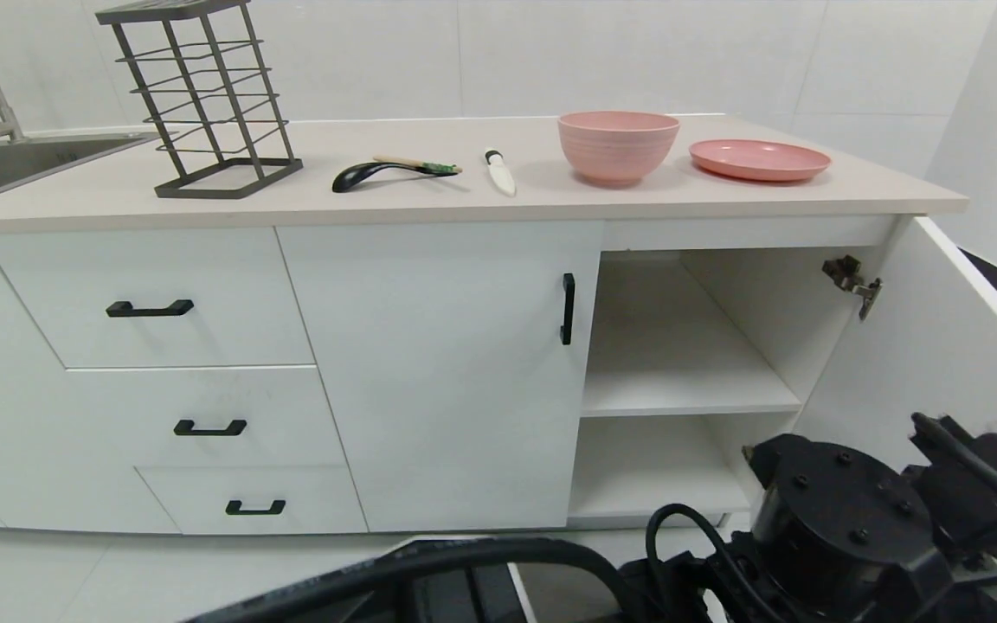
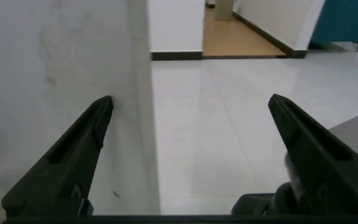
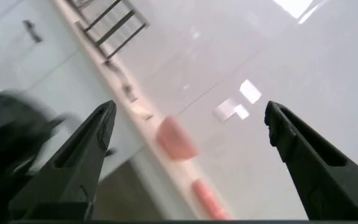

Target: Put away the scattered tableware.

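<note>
On the beige countertop [image 1: 464, 203] stand a pink bowl [image 1: 618, 145] and, to its right, a pink plate [image 1: 759, 159]. Left of the bowl lie a white-handled utensil [image 1: 500, 171], a black spoon [image 1: 377, 173] and a wooden-handled utensil [image 1: 419, 163] across the spoon's handle. My right gripper [image 3: 190, 109] is open and holds nothing; it is low, away from the counter, and its view takes in the bowl [image 3: 178, 138] and plate [image 3: 210, 198] at a tilt. My left gripper [image 2: 191, 102] is open and holds nothing, beside a white panel [image 2: 55, 74] above the floor.
A black wire rack [image 1: 204, 95] stands on the counter's left part, near a sink [image 1: 14, 160] with a faucet. The right cabinet is open, with bare shelves [image 1: 680, 381] and its door [image 1: 940, 346] swung out to the right. Drawers [image 1: 152, 307] and a shut door [image 1: 447, 372] fill the rest of the front.
</note>
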Tool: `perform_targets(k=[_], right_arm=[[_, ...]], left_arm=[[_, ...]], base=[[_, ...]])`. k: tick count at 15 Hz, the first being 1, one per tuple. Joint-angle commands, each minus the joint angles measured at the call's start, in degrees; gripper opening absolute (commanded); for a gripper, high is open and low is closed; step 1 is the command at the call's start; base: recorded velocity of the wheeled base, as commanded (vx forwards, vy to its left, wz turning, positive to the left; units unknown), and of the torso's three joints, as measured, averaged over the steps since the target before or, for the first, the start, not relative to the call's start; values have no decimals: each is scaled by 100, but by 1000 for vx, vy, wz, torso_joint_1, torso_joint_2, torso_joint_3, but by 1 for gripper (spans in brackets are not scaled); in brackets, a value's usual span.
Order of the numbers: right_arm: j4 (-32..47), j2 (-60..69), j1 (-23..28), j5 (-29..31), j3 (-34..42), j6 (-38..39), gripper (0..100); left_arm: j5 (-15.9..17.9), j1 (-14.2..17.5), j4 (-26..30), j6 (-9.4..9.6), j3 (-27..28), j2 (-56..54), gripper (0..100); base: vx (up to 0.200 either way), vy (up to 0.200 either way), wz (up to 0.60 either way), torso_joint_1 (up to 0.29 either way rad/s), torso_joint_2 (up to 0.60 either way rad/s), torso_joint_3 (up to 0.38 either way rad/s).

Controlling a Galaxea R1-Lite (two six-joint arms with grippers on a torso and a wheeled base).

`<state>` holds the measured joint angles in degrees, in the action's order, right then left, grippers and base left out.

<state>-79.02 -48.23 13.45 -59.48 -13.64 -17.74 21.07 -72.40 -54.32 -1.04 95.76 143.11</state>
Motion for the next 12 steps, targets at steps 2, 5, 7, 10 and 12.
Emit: perform_targets(k=[2, 5, 7, 10, 12], right_arm=[[9, 384, 220, 6, -745, 16, 100], [18, 577, 202, 6, -736, 42, 100], [150, 727, 193, 6, -578, 69, 100], [317, 780, 18, -2, -200, 60, 100], [326, 780, -167, -2, 37, 42, 100]], left_arm=[[38, -187, -237, -213, 400, 543, 100], [12, 226, -342, -406, 365, 314, 100], [3, 929, -457, -406, -312, -441, 100], [-6, 1553, -738, -353, -1824, -1725, 100], [-6, 2028, -905, -345, -3450, -3096, 100]], base=[[0, 0, 0, 0, 0, 0], [0, 0, 0, 0, 0, 0], [0, 0, 0, 0, 0, 0], [0, 0, 0, 0, 0, 0], [0, 0, 0, 0, 0, 0]])
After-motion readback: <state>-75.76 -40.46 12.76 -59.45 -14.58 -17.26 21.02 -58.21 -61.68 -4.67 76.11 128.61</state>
